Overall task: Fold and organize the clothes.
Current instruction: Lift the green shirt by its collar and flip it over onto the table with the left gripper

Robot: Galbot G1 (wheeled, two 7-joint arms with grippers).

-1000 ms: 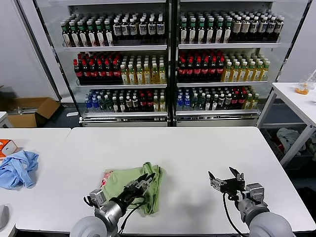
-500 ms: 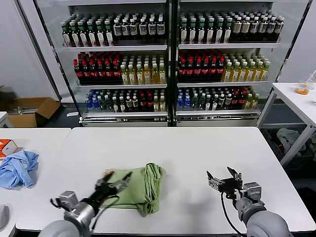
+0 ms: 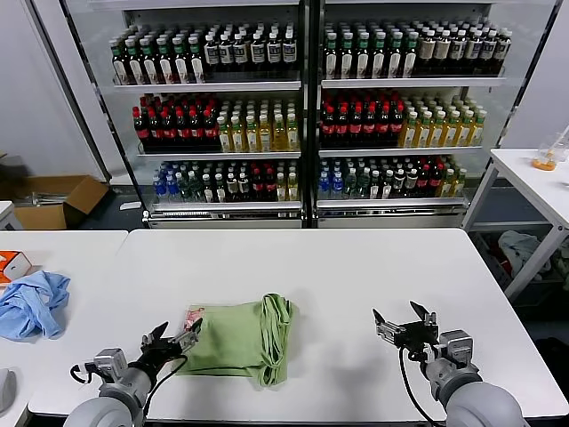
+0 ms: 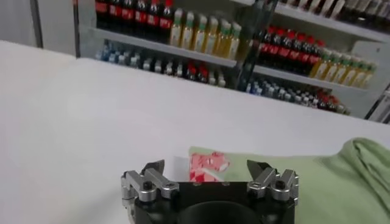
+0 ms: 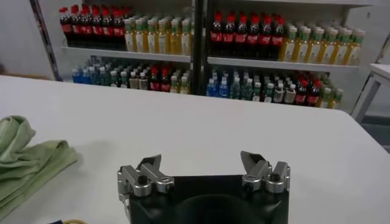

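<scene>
Shirt (image 3: 236,339) beside left gripper (image 3: 174,337) fingers

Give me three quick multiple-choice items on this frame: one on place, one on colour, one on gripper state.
1. Where is the blue cloth?
A. on the side table at the robot's left
B. on the shirt
C. in the right gripper

2. What colour is the folded shirt?
A. white
B. light green
C. red

3. How is the left gripper?
A. shut on the shirt
B. open, beside the shirt's edge
C. out of view

Answers: 1 A, it lies far left on the side table. 2 B, pale green fabric. 3 B, fingers spread, nothing between them.
</scene>
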